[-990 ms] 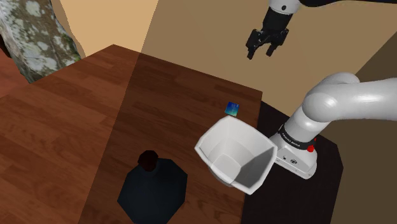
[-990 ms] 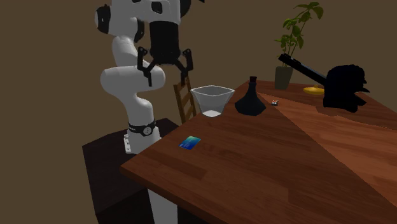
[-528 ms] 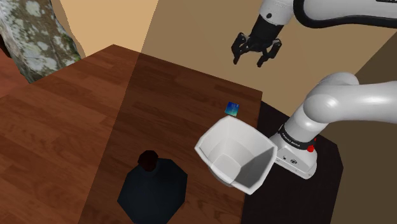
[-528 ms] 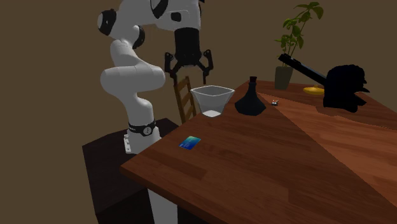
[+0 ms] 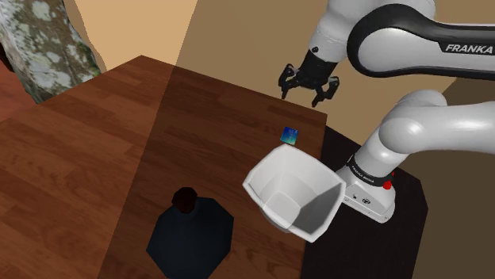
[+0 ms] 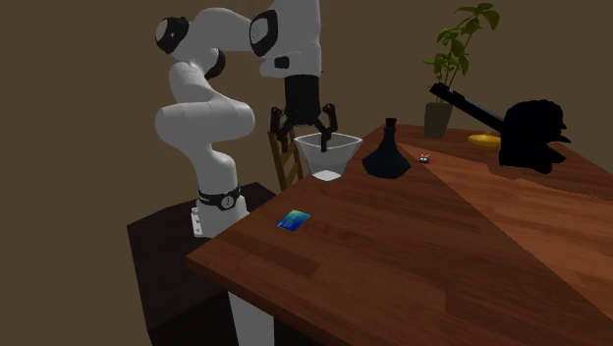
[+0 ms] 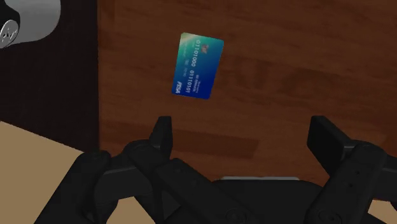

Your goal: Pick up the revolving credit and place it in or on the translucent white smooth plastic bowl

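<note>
**Gripper (image 7: pixel 242 137) lower, card (image 7: pixel 198 66) untouched**

The wrist view has the card flat on the table (image 7: pixel 286 76), blue-green with rows of digits. It sits just ahead of the fingers, which are spread wide with nothing between them. The shoulder view adds that the card lies just beside the bowl (image 5: pixel 262 170), near the table edge. Compared with half a second ago, the gripper has dropped closer to the card. Card and bowl haven't budged.

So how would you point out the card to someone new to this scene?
On the wooden table, look along the edge nearest the stand, beside the white bowl. The card lies flat there: a small blue-green rectangle, the only colourful thing near the bowl and dark flask.
</note>
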Controlling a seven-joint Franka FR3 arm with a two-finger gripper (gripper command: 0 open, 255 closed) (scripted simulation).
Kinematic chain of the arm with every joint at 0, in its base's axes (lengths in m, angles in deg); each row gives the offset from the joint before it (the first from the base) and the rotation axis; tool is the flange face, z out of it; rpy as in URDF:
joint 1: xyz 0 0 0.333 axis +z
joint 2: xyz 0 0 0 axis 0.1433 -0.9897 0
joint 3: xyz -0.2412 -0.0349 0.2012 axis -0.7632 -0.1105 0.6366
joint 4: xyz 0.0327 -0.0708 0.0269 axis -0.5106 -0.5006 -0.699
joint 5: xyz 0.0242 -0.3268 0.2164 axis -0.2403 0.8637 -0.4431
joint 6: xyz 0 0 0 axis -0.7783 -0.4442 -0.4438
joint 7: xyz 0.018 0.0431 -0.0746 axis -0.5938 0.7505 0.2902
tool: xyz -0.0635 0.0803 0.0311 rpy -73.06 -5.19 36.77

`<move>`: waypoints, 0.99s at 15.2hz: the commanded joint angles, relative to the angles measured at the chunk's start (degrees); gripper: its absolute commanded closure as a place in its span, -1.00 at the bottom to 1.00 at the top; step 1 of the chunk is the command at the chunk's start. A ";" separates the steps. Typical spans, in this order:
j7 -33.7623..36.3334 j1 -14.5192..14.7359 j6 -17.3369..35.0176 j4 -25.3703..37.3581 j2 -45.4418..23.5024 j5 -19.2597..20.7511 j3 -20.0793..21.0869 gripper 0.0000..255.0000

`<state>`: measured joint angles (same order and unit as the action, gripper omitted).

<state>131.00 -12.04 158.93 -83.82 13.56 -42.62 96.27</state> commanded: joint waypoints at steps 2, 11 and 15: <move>8.09 -1.12 2.90 -2.75 -1.72 -3.97 5.49 -1.00; 25.54 -4.48 14.03 -7.72 -11.70 -15.32 20.75 -1.00; 25.18 -5.54 19.12 -9.03 -15.48 -17.26 23.58 -1.00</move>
<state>156.31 -17.19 176.66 -92.55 -0.89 -59.41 119.13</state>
